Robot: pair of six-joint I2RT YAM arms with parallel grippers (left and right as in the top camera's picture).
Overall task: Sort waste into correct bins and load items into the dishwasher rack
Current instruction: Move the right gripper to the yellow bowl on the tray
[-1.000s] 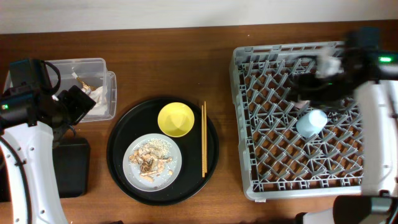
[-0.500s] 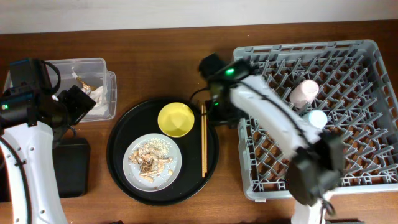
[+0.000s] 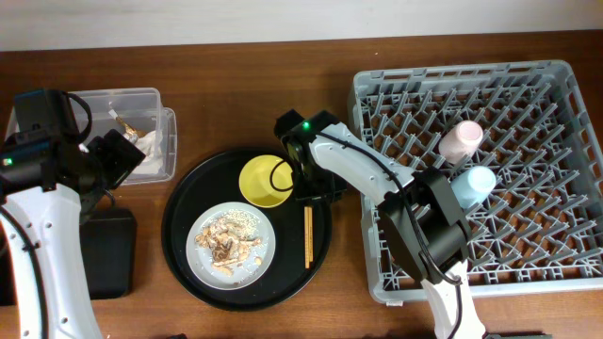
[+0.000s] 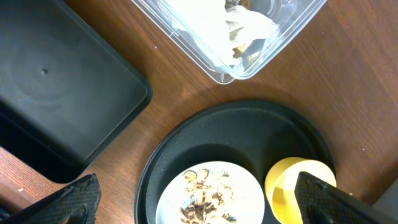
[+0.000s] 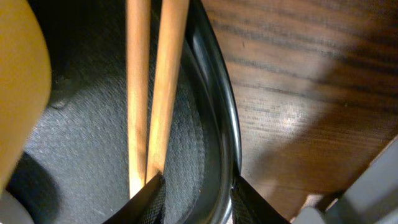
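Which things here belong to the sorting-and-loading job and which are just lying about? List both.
Job: wrappers, food scraps, clear box, black rectangular tray, plate, yellow bowl, chopsticks, pink cup, blue cup, rack.
Lying about: round black tray.

**Location type:** robot test bench laid out as a dish-clearing station.

**Indicators:**
1. A left arm (image 3: pixel 24 235) and a right arm (image 3: pixel 367 174), 2 white units, work over a brown wooden tabletop (image 3: pixel 236 94) against a pale wall (image 3: pixel 283 19).
2. To the right of the right gripper (image 3: pixel 307 196) stands a grey pegged dishwasher rack (image 3: pixel 528 254) of the catering kind, holding 2 cups.
3. Below that gripper lies a round black tray (image 3: pixel 184 254) with a yellow bowl (image 3: pixel 264 181) and a plate (image 3: pixel 254 268) of food scraps (image 3: pixel 226 243).
4. Beside the left gripper (image 4: pixel 198 199) are 2 sorting bins: a clear plastic box (image 3: pixel 141 99) containing crumpled wrappers (image 3: pixel 151 141), and a shallow black tray (image 3: pixel 108 254).
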